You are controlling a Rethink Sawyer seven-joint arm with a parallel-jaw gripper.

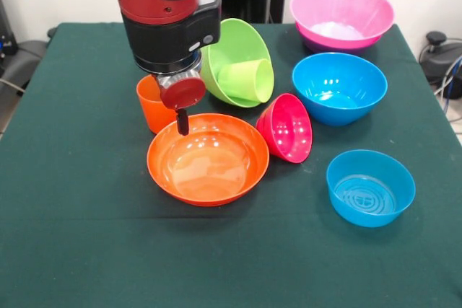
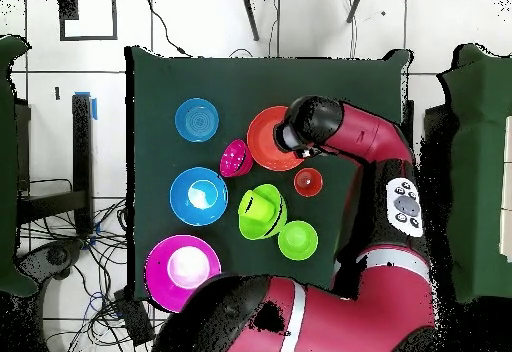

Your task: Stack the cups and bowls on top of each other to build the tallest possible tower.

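While tool (image 1: 182, 122) hangs at orange bowl (image 1: 208, 158) rim, orange cup (image 1: 153, 104) just behind

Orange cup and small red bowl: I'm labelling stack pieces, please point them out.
orange cup (image 1: 152, 110), front view, its side wall left of the gripper.
small red bowl (image 1: 289, 129), front view, inside of the tilted bowl.

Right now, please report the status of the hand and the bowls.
Hand over the orange bowl's far rim, holding nothing seen. Green cup lies inside tipped green bowl. No tower yet.
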